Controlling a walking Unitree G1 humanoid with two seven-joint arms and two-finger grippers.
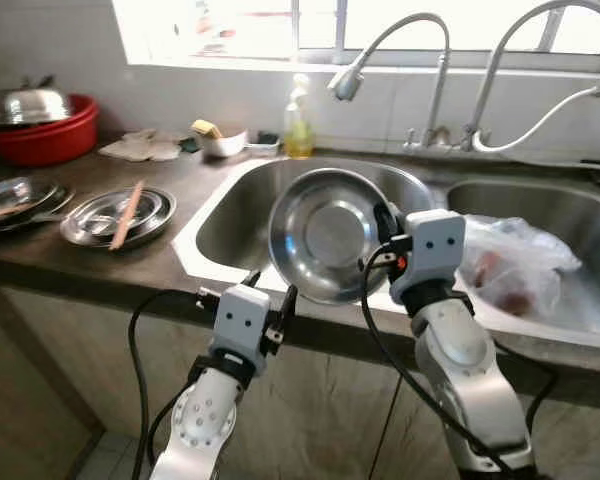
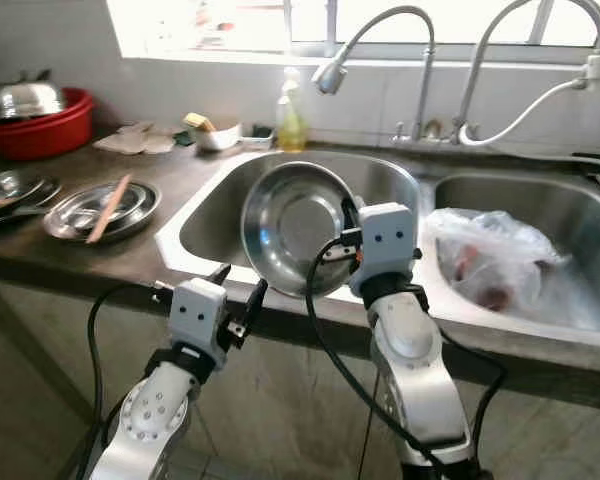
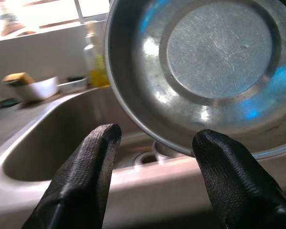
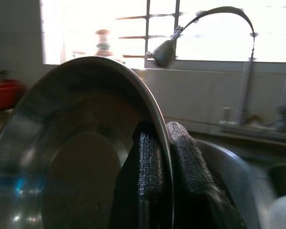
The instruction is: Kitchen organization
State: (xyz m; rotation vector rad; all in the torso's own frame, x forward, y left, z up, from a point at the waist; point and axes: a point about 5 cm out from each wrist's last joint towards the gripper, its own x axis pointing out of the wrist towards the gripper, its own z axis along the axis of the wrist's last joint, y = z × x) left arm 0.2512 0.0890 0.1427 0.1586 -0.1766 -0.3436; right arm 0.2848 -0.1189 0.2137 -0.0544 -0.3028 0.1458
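Dark countertop point(image 1: 100, 262) runs along the frame's left; double steel sink point(image 1: 230, 225) centre-right, bright window point(image 1: 230, 25) across the top. No legible writing. Right gripper point(image 1: 385, 232) is clamped on the rim of a steel bowl point(image 1: 325, 235), held tilted above the left basin. Left gripper point(image 1: 270, 290), lower centre, is spread, empty.

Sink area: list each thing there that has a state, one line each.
steel bowl: held tilted on edge above the left basin.
right gripper: shut on the steel bowl's rim.
left gripper: open, just below the bowl.
plastic bag: lying in the right basin.
faucet: no water running.
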